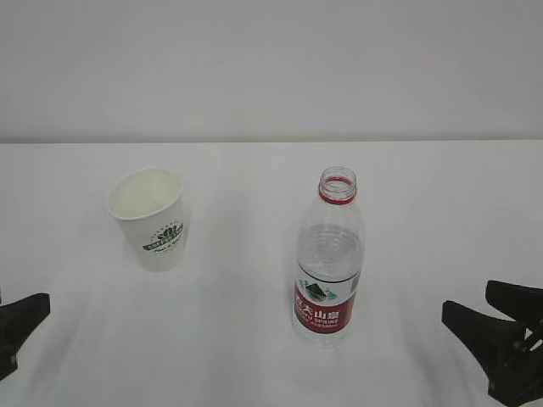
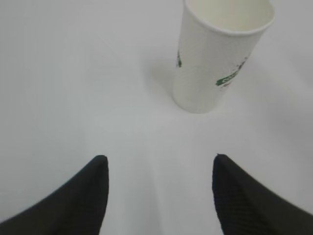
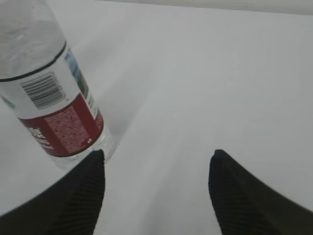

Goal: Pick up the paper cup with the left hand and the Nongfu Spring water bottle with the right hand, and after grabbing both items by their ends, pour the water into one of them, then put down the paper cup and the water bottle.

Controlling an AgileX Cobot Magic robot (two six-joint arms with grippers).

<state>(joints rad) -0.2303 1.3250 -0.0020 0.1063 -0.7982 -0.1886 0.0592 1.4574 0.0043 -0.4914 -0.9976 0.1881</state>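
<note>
Two things stand on the white table [image 1: 254,356] in the exterior view. The cup [image 1: 151,218] is upright at left of centre, its mouth open and its green logo facing the camera. The bottle [image 1: 329,259] stands upright right of centre, well apart from the cup, uncapped, with a red neck ring and a red-and-white label low on its body. The left hand [image 1: 15,329] shows only as a black fingertip at the lower left edge, away from the cup. The right hand [image 1: 502,335] sits at the lower right edge, its two black fingers spread, away from the bottle.

Left wrist view: the cup [image 2: 217,58] stands at the upper right of the frame, leaning in the picture from the camera angle. Both black fingers [image 2: 73,205] rise from the bottom edge, jaws wide apart, with bare table between them and nothing held. The cup is clear of them.

Right wrist view: the bottle [image 3: 51,93] fills the upper left, barcode and red label showing. The fingers [image 3: 244,200] stand wide apart at the bottom, empty. The left finger's tip appears just beside the bottle's base; I cannot tell whether they touch.
</note>
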